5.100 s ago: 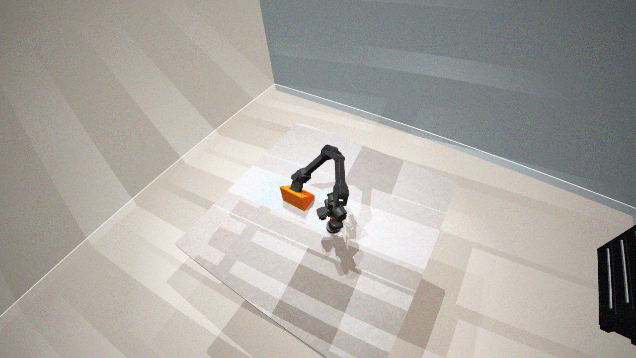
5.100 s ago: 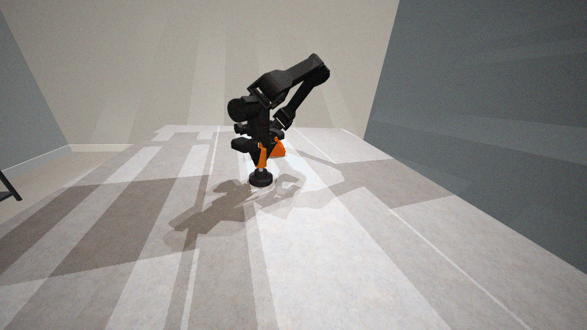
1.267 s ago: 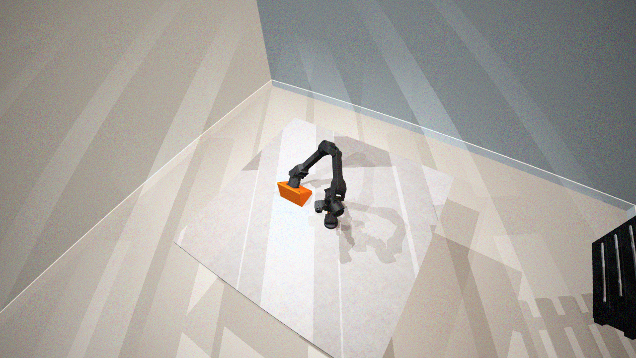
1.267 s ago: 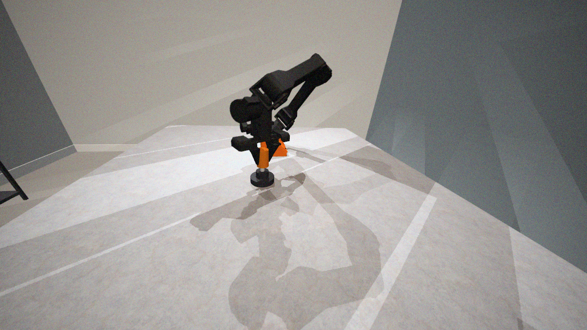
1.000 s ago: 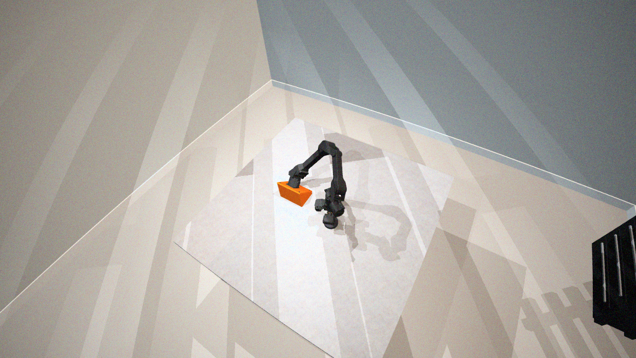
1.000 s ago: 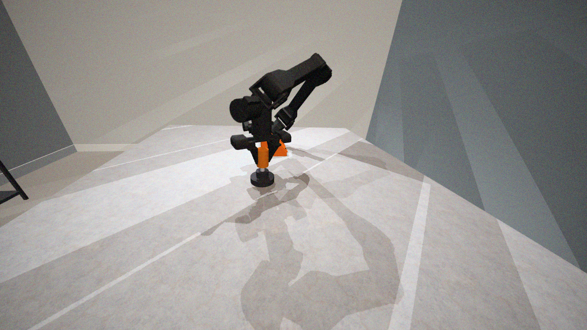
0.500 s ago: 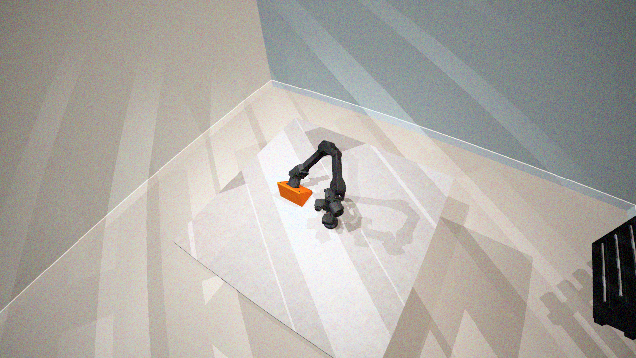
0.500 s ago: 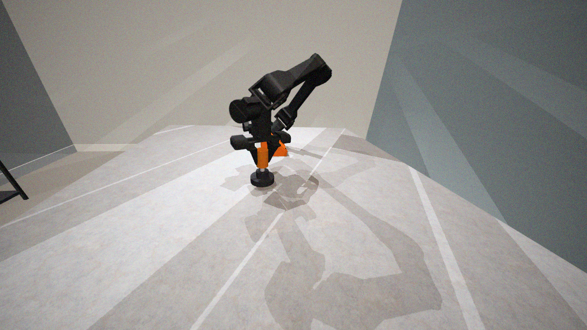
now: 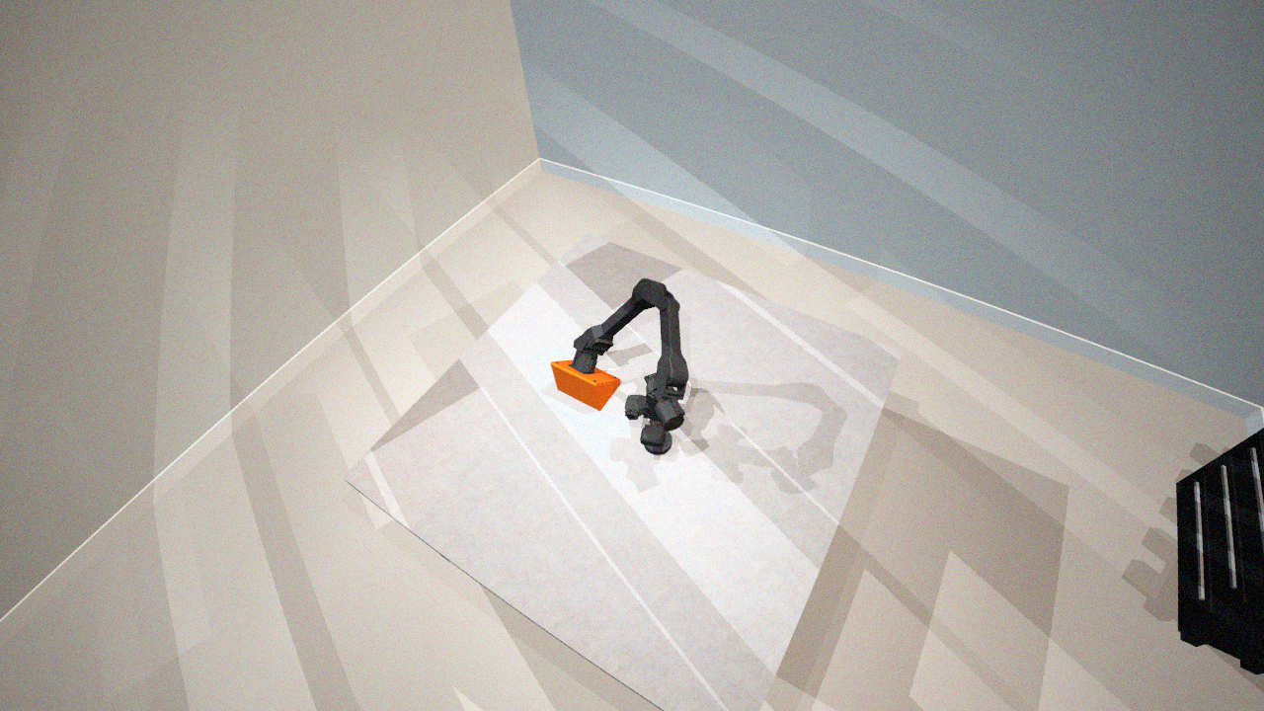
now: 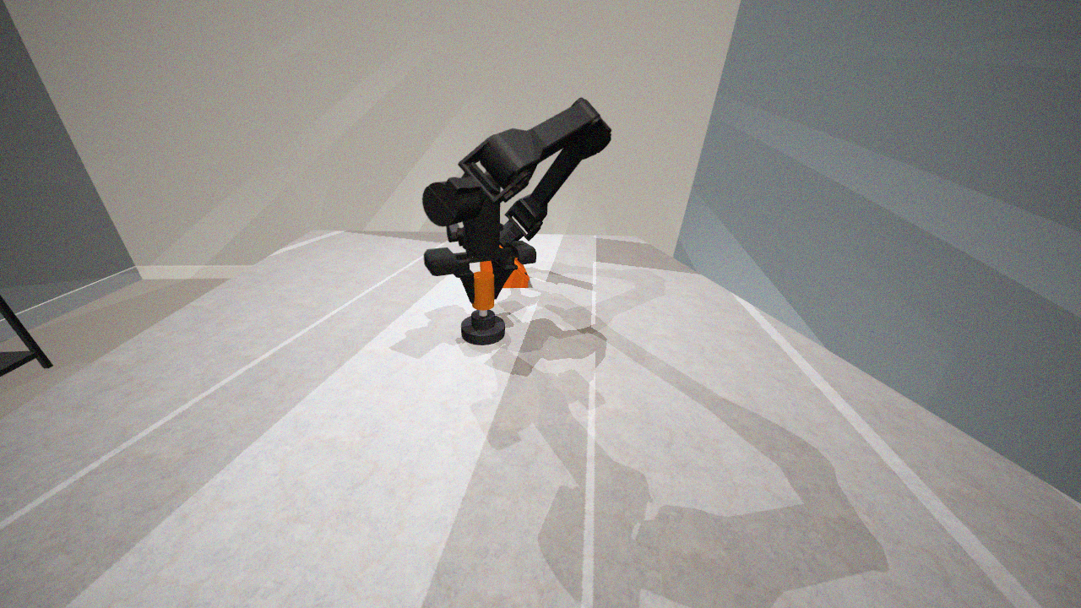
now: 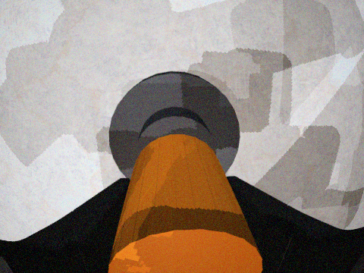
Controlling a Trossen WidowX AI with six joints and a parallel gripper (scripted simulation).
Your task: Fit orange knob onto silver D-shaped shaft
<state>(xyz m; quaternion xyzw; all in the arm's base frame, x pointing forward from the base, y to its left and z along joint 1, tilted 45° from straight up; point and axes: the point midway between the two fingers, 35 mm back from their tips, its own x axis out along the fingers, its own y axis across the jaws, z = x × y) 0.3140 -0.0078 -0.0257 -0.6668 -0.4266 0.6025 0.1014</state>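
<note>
The orange knob is upright between the fingers of my gripper, which is shut on it. The round dark pedestal stands on the table directly below the knob. A short piece of the silver shaft shows between the knob's lower end and the pedestal's raised collar, so the knob is not resting on the pedestal. The knob's hole and the flat sides are hidden. In the top view the arm covers the knob.
The arm's orange base block stands on the pale table behind the pedestal as the exterior camera sees it. A black rack-like object stands off the table at the right of the top view. Shadows cross the table.
</note>
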